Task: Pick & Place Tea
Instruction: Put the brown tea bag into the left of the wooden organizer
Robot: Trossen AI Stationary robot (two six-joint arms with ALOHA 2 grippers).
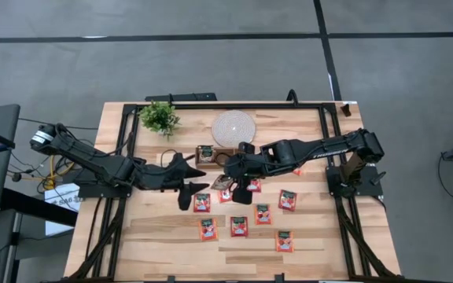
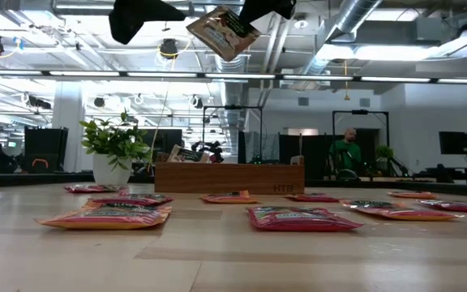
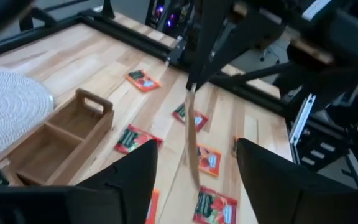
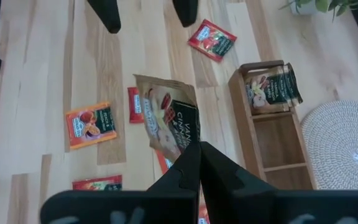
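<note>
Tea sachet (image 4: 169,121), beige, dark label, hanging tilted

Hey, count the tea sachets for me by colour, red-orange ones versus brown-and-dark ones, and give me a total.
Red-orange sachets: 9, flat on the table
Brown-and-dark sachets: 2, one in the right hand, one in the tray
Total: 11

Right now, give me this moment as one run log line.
right hand: shut on beige tea sachet, raised above table | left hand: open, beside it | wooden tray: one sachet inside
</note>
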